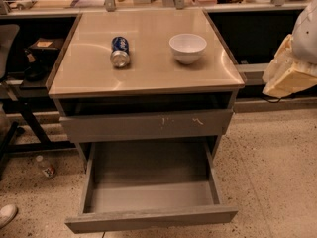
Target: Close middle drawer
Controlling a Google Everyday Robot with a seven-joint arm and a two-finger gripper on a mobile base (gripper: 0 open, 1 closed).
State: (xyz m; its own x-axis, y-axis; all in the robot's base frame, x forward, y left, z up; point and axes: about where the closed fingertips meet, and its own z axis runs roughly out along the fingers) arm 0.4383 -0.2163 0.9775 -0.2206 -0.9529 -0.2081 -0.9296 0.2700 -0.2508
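Note:
The middle drawer point(151, 190) is pulled far out of the grey cabinet, low in the view. Its deep grey interior is bare and its plain flat front point(151, 219) faces me near the bottom edge. Above it sits a drawer front with pale scratch marks point(146, 125), slightly out. My gripper point(290, 76) shows as cream and white parts at the right edge, level with the cabinet top and well to the right of the cabinet, apart from the drawer.
On the beige cabinet top point(148, 68) lie a blue can point(119, 51) on its side and a white bowl point(187, 47). A small bottle point(45, 166) lies on the speckled floor at left, next to black chair legs point(20, 128). Dark shelving runs behind.

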